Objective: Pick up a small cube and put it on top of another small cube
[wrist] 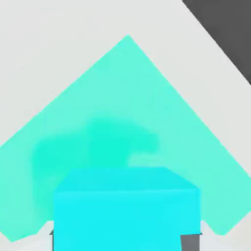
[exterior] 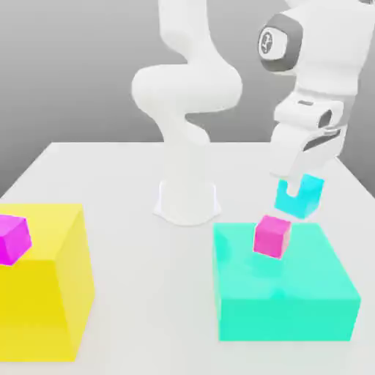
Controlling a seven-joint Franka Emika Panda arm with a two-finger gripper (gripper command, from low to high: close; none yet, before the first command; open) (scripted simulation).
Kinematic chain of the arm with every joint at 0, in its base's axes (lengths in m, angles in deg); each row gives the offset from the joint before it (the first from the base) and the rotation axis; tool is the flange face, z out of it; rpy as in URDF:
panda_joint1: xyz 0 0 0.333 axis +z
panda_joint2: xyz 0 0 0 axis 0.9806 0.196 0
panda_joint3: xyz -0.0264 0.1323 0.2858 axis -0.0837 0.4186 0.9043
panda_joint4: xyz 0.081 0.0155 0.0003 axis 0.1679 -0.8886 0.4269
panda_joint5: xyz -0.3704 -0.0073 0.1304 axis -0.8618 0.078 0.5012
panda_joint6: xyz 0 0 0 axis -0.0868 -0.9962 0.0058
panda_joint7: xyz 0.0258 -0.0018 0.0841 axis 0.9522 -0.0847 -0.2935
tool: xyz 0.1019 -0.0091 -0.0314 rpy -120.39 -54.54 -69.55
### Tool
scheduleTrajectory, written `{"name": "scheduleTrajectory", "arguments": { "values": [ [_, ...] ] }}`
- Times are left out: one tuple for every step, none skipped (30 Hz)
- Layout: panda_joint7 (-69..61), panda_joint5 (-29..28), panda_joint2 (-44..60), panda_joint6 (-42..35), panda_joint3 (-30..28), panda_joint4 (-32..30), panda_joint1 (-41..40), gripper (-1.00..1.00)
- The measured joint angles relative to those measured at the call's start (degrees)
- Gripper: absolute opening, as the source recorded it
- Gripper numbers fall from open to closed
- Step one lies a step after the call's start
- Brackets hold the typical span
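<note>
My gripper [exterior: 296, 192] is shut on the small cube [exterior: 300, 196], a plain sky-cyan cube held in the air. It hangs just above the far side of the large teal block [exterior: 286, 293], on the exterior view's right. A small magenta cube [exterior: 271, 236] rests on the teal block's top, just in front of and below the held cube. In the hand view the small cube [wrist: 126, 208] sits between my fingers [wrist: 190, 242], with the teal block's top [wrist: 127, 112] beneath it and a shadow on that top.
A large yellow block [exterior: 44, 286] stands at the exterior view's left with a second magenta cube [exterior: 13, 238] on top. The arm's white base [exterior: 187, 201] stands mid-table behind the blocks. The white table [exterior: 146, 322] carries everything.
</note>
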Motion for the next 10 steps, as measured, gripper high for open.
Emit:
{"name": "scheduleTrajectory", "arguments": {
  "values": [
    [0.29, 1.5, -1.5, -0.56, -0.99, -1.25, -0.02, -1.0],
    [0.56, 2.45, -1.6, 0.18, -1.34, -2.29, -0.14, -1.0],
    [0.71, 3.01, -0.76, 1.8, -1.28, -3.18, -0.26, -1.0],
    [0.8, 3.37, 0.54, 3.87, -1.0, -3.99, -0.41, -1.0],
    [0.87, 3.6, 2.09, 6.16, -0.64, -4.77, -0.55, -1.0],
    [0.95, 3.75, 3.76, 8.57, -0.26, -5.54, -0.67, -1.0],
    [1.04, 3.84, 5.52, 11.09, 0.14, -6.3, -0.78, -1.0],
    [1.07, 3.91, 6.44, 12.4, 0.39, -6.7, -0.88, 1.0],
    [1.07, 3.91, 6.44, 12.4, 0.39, -6.7, -0.88, 1.0],
    [1.06, 3.92, 6.44, 12.39, 0.39, -6.7, -0.88, 1.0]
  ]
}}
